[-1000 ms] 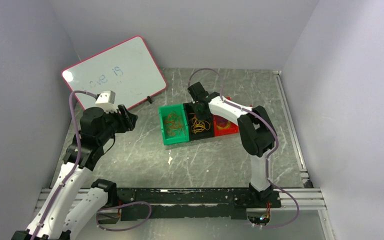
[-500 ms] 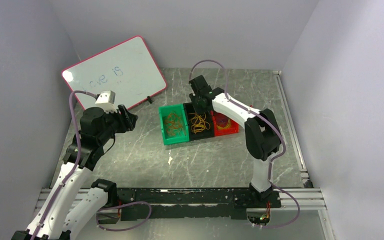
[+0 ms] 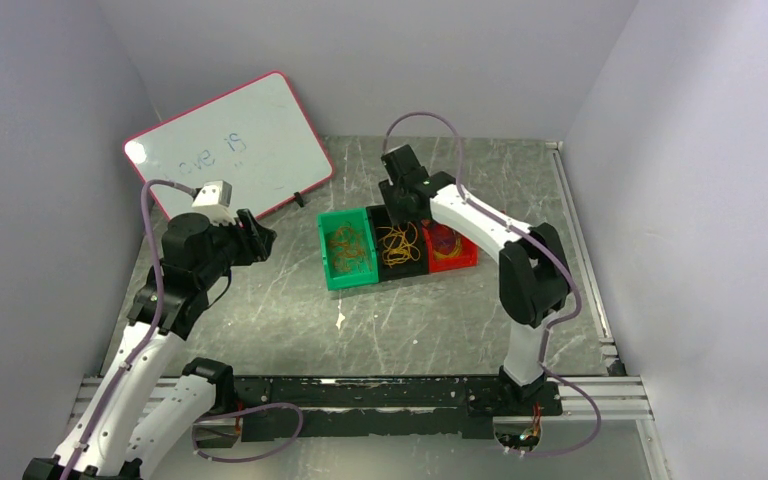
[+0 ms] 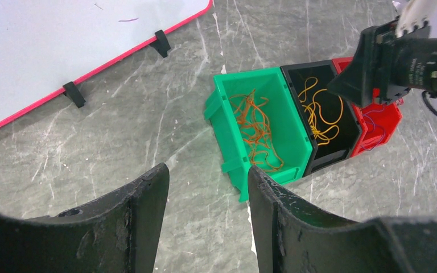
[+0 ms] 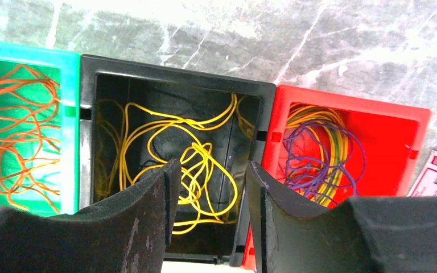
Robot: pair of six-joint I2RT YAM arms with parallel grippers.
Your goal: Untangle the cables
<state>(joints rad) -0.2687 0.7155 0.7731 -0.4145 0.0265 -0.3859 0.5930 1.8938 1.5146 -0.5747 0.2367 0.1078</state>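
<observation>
- Three bins side by side on table (image 3: 290,310): orange cables (image 5: 17,131) in green bin (image 5: 34,52), yellow cables (image 5: 193,165) in black bin (image 5: 176,85), purple + yellow-green cables (image 5: 318,159) in red bin (image 5: 353,111).
- Mostly sorted, I'd judge; red bin's mix prob. left.
- Right gripper (image 5: 211,170) over black bin, jaws apart, empty.
- Left gripper (image 4: 206,170) well off, jaws apart, empty.

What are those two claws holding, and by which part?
Nothing. The right gripper hangs open above thin yellow wires in a black plastic bin; the left gripper is empty too.

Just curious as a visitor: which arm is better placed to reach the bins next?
Right, probably: the right gripper hangs open directly over the black bin, while the left gripper stands farther away.
</observation>
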